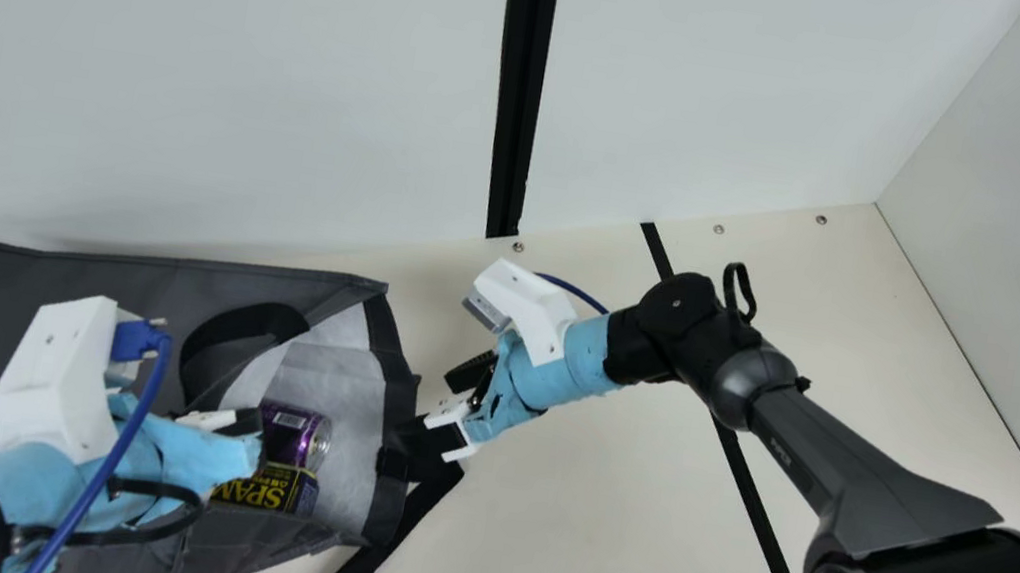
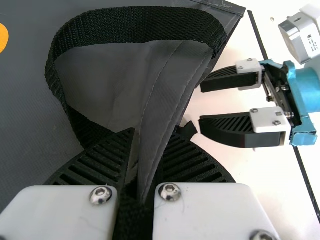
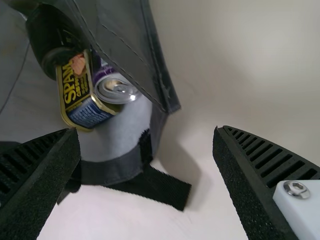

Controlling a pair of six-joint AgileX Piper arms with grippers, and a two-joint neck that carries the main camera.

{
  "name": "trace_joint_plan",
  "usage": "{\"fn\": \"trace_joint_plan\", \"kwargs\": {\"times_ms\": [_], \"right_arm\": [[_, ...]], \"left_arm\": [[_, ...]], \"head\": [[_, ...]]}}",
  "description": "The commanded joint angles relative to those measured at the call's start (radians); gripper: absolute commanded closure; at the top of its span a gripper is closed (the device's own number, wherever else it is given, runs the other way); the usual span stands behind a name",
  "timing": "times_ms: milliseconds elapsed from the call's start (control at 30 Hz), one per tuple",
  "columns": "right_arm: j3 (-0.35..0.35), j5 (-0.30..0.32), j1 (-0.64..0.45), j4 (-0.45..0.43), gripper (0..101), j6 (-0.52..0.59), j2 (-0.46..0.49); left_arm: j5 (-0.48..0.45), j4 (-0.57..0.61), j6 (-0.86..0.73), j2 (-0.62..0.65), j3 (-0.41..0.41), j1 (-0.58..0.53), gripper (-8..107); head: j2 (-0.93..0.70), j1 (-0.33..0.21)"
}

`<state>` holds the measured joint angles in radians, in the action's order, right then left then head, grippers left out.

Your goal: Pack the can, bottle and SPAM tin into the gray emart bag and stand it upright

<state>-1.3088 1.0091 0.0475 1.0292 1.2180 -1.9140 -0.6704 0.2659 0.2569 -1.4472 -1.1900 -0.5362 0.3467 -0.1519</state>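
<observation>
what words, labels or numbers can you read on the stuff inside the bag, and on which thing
"SPAM" on the tin
Print on the tin's blue side: too small to read
Purple can: barcode, too small to read
Dark bottle: nothing legible

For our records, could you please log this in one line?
gray fabric bag: lying open | yellow-blue boxy SPAM tin, purple metal can: inside | left hand: gripping bag | right hand: open
</observation>
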Motion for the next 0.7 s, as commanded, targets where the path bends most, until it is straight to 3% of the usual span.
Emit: {"fn": "trace_joint_plan", "kwargs": {"times_ms": [0,667], "right_arm": [[-0.001,-0.002,0.006,0.009,6,0.004,-0.006],[-0.006,-0.034,0.076,0.100,6,0.062,-0.090]], "left_arm": [[0.000,0.000,0.000,0.000,0.000,0.000,107],[0.000,0.000,0.000,0.000,0.000,0.000,107]], "head": [[0.002,-0.023],[0.002,-0.023]]}}
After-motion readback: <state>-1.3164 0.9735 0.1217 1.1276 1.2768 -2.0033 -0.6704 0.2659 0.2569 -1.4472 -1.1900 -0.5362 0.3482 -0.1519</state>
